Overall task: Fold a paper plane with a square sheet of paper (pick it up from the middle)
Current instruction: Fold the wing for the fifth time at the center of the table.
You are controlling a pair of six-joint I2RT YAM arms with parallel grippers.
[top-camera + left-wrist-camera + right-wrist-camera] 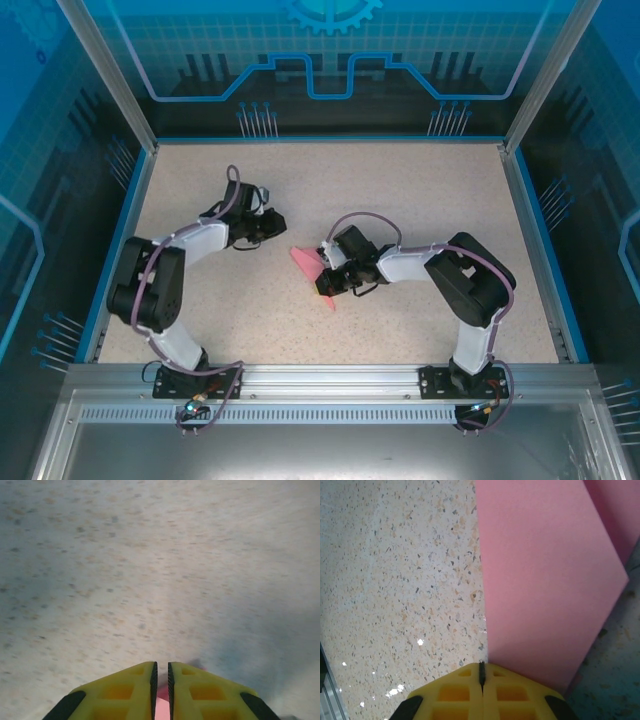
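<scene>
Seemingly partway: the paper [540,580] looks folded but is no plane yet, right gripper [481,672] clamped on its edge, left gripper [161,680] closed to a slit over the table [125,555].

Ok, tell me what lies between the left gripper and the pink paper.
Nothing: the top view shows a bare stretch of speckled table between the left gripper and the pink paper.

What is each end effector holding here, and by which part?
The right end effector is shut on the paper, at its edge. The left end effector is nearly shut; a hold cannot be told.
</scene>
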